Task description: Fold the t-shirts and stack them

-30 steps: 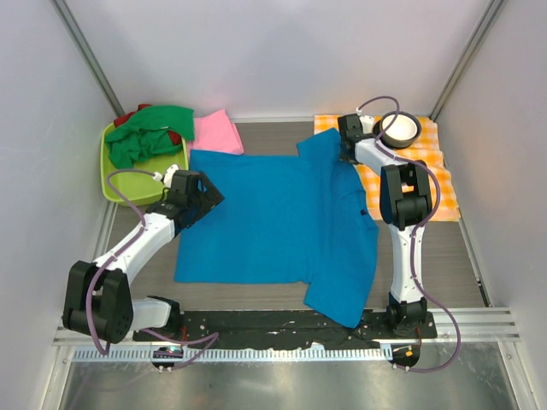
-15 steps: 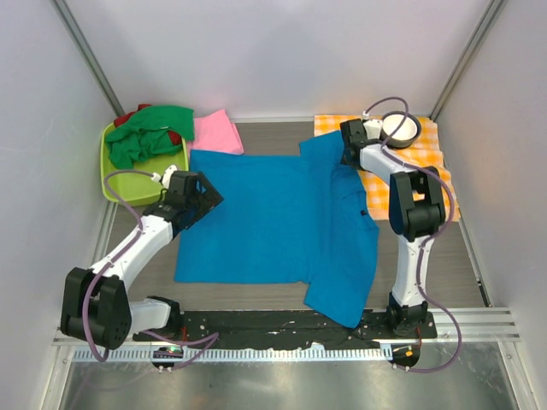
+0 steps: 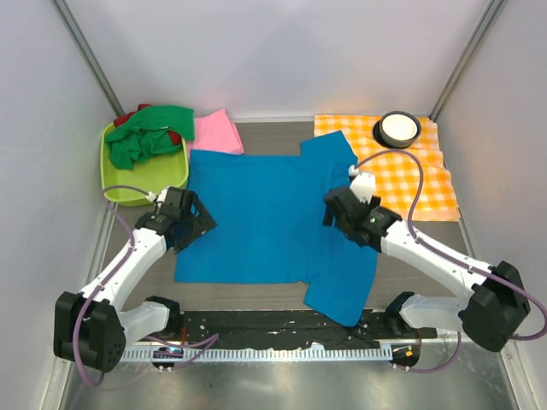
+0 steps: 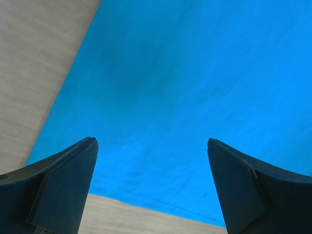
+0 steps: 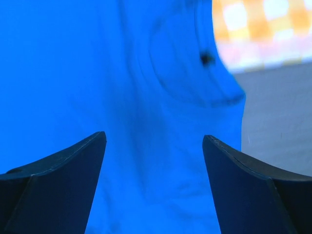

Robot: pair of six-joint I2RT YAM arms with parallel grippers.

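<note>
The bright blue t-shirt (image 3: 269, 218) lies spread flat mid-table, with one sleeve at the far right and the other at the near right. My left gripper (image 3: 202, 222) hovers open over its left hem edge (image 4: 185, 87), nothing between the fingers. Over the collar area (image 5: 190, 73) on the shirt's right side my right gripper (image 3: 332, 208) stands open and empty. A folded pink t-shirt (image 3: 218, 132) lies at the back. The green t-shirt (image 3: 152, 135) is bunched in a bin, with a bit of the red t-shirt (image 3: 128, 116) behind it.
A lime green bin (image 3: 115, 184) stands at the back left. An orange-and-white checked cloth (image 3: 414, 175) lies at the back right, with a black-rimmed white bowl (image 3: 398, 128) on it. Bare wood table (image 4: 44, 58) shows left of the shirt.
The right gripper opened and let go of the far sleeve, then drew back toward me to the collar area. The left gripper shifted slightly nearer along the hem.
</note>
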